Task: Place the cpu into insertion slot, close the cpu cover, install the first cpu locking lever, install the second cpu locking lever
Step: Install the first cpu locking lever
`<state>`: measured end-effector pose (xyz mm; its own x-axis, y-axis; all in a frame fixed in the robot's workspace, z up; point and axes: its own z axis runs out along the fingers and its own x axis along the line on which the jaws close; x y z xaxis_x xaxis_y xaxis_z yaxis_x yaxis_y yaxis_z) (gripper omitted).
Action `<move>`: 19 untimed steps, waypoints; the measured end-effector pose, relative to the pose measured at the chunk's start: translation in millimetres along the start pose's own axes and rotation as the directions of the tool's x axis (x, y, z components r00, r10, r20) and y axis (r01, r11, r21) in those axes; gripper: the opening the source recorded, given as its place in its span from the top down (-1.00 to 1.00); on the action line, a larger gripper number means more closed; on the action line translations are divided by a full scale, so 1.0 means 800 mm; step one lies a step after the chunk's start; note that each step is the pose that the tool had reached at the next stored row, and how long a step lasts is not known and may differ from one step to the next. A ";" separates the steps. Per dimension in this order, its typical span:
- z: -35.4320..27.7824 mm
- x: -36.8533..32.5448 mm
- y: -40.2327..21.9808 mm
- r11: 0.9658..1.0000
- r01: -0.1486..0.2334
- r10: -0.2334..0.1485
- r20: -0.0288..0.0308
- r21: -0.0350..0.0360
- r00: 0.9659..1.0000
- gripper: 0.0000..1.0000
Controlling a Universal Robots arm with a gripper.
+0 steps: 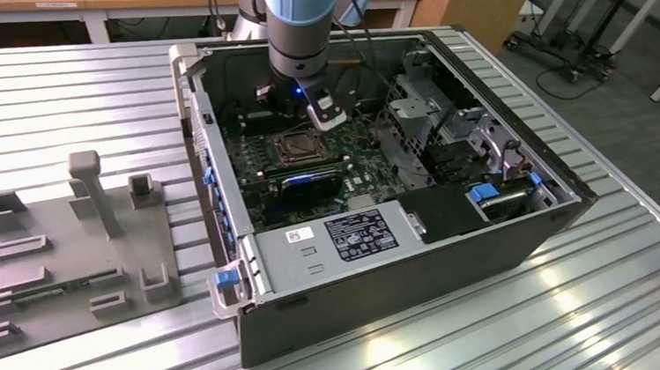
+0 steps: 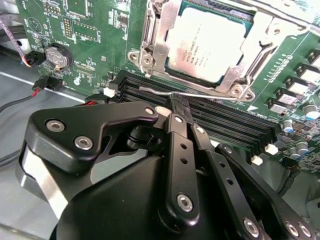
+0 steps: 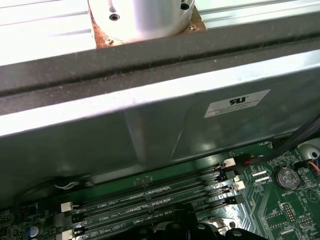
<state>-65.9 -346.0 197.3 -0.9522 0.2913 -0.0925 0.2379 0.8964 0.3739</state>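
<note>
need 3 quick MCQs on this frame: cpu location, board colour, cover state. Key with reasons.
1. Where is the cpu?
A) in the insertion slot
B) on the table beside the case
C) on the grey fixture

2. What colour is the motherboard?
A) blue
B) green
C) red

3. The cpu cover is:
A) standing upright
B) down over the cpu
C) off the board

Key: 1 A, the chip sits inside the socket's metal rim. 2 B, the board is green in every view. 3 B, the frame lies flat around the chip.
</note>
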 end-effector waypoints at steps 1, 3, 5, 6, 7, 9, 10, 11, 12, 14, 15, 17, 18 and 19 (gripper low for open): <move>0.0003 0.0000 -0.0001 1.000 0.000 0.000 0.000 0.000 1.000 0.79; 0.0009 -0.0001 -0.0003 1.000 0.000 0.000 0.000 0.000 1.000 0.79; 0.0016 -0.0004 -0.0004 1.000 0.000 0.000 0.000 0.000 1.000 0.79; 0.0019 -0.0005 -0.0005 1.000 0.000 0.000 0.000 0.000 1.000 0.79; 0.0022 -0.0007 -0.0005 1.000 0.000 0.000 0.000 0.000 1.000 0.79; 0.0029 -0.0010 -0.0003 1.000 0.000 0.000 0.000 0.000 1.000 0.79; 0.0032 -0.0012 -0.0002 1.000 -0.001 0.001 0.000 0.000 1.000 0.79; 0.0034 -0.0014 0.0000 1.000 -0.001 0.001 0.001 0.000 1.000 0.79; 0.0034 -0.0017 0.0001 1.000 -0.001 0.001 0.001 0.000 1.000 0.79; 0.0037 -0.0023 0.0005 1.000 -0.002 0.002 0.001 0.000 1.000 0.79; 0.0039 -0.0026 0.0007 1.000 -0.002 0.002 0.001 0.000 1.000 0.79; 0.0045 -0.0041 0.0014 1.000 -0.004 0.004 0.001 0.000 1.000 0.79; 0.0047 -0.0044 0.0015 1.000 -0.004 0.004 0.002 0.000 1.000 0.79; 0.0048 -0.0046 0.0015 1.000 -0.004 0.004 0.002 0.000 1.000 0.79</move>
<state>-61.4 -344.7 194.6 -0.9508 0.2955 -0.0925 0.2419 0.8954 0.3739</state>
